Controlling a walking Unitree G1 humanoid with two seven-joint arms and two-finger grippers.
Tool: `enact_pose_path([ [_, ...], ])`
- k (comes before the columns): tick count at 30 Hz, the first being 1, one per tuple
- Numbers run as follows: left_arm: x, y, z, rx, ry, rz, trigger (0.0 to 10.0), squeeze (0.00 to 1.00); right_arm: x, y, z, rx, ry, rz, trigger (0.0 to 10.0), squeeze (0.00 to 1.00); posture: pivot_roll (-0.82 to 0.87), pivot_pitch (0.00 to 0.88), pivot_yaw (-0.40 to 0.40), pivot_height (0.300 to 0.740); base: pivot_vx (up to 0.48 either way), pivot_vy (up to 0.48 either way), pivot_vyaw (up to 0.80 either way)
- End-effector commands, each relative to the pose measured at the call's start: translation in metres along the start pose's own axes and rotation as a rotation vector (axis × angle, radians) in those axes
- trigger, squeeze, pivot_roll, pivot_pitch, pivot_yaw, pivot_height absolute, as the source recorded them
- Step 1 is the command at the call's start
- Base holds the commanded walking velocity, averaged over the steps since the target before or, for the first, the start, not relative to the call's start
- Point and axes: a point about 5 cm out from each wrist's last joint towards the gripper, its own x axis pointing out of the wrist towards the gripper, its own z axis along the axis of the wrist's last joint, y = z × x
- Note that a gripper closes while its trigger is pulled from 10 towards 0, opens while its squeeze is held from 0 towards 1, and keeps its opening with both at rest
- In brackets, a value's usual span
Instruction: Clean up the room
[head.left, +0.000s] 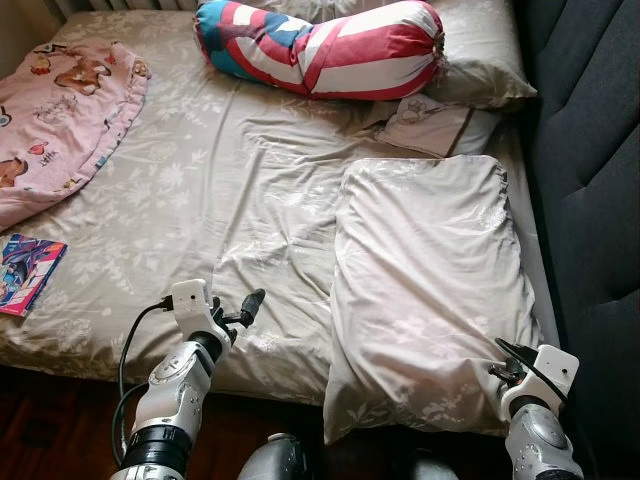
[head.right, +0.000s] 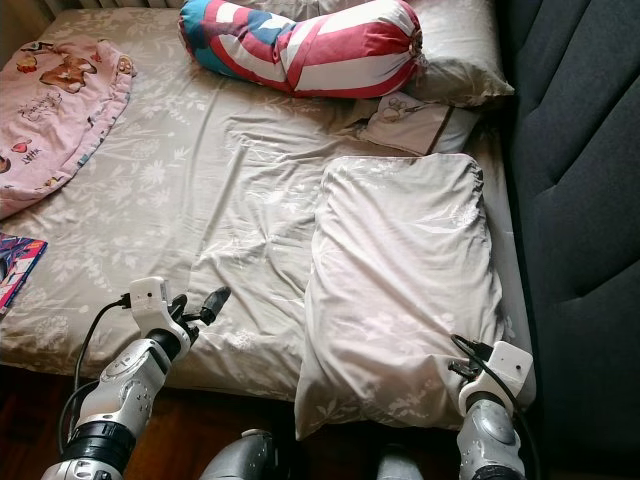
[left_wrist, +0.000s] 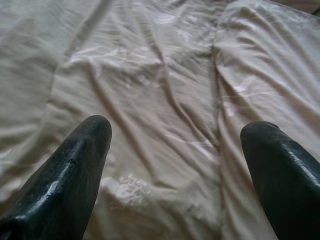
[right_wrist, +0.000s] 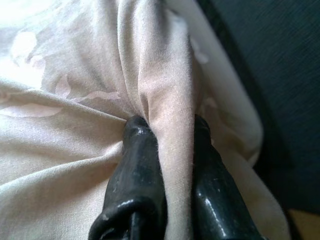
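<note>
Right tool (right_wrist: 167, 125) pinches a fold of the pillow (head.left: 425, 290) at its near right corner; left tool (left_wrist: 175, 135), fingers apart, hovers over the bed sheet (head.left: 230, 180).

No readable text, labels, brands, numbers or signs anywhere. Book (head.left: 28, 272) at bed's near left edge showed colourful cover art, lettering too small to make out. Pink blanket (head.left: 62, 122) carried cartoon animal prints, no words legible. Small cushion (head.left: 432, 125) near headboard bore faint drawn motif, unreadable. Striped bolster (head.left: 322, 45) carried plain red, white, blue bands.
</note>
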Motion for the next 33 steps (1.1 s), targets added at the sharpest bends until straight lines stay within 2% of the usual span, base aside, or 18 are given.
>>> enact_pose_path([
  [1,-0.007,0.009,-0.007,0.012,0.02,0.029,10.0,0.0,0.003,-0.023,0.017,-0.002,-0.053,-0.101,10.0,0.0,-0.12,0.217,0.05,0.74,0.0,0.0,0.0],
  [5,-0.007,0.01,-0.007,0.015,0.022,0.032,10.0,0.0,0.005,-0.051,0.042,-0.019,-0.136,-0.226,10.0,0.0,-0.13,0.213,0.049,0.74,0.0,0.0,0.0],
  [6,-0.007,0.011,-0.007,0.016,0.022,0.034,10.0,0.0,0.005,-0.064,0.054,-0.024,-0.181,-0.284,10.0,0.0,-0.13,0.213,0.049,0.74,0.0,0.0,0.0],
  [9,-0.006,0.011,-0.007,0.018,0.022,0.035,10.0,0.0,0.003,-0.077,0.063,-0.044,-0.212,-0.333,10.0,0.0,-0.13,0.212,0.051,0.74,0.0,0.0,0.0],
  [17,-0.006,0.01,-0.008,0.029,0.028,0.025,10.0,0.0,-0.001,-0.077,0.04,-0.064,-0.134,-0.354,10.0,0.0,-0.13,0.213,0.057,0.74,0.0,0.0,0.0],
  [20,-0.007,0.011,-0.007,0.034,0.029,0.025,10.0,0.0,-0.003,-0.068,0.017,-0.035,-0.048,-0.33,10.0,0.0,-0.12,0.215,0.063,0.74,0.0,0.0,0.0],
  [23,-0.007,0.012,-0.006,0.038,0.029,0.024,10.0,0.0,-0.004,-0.064,0.005,-0.022,0.012,-0.317,10.0,0.0,-0.12,0.214,0.064,0.74,0.0,0.0,0.0],
  [28,-0.007,0.013,-0.005,0.042,0.028,0.023,10.0,0.0,-0.005,-0.062,0.0,0.011,0.045,-0.325,10.0,0.0,-0.12,0.212,0.065,0.74,0.0,0.0,0.0],
  [33,-0.007,0.012,-0.007,0.042,0.032,0.02,10.0,0.0,-0.004,-0.066,0.004,0.015,0.034,-0.333,10.0,0.0,-0.12,0.212,0.064,0.74,0.0,0.0,0.0],
])
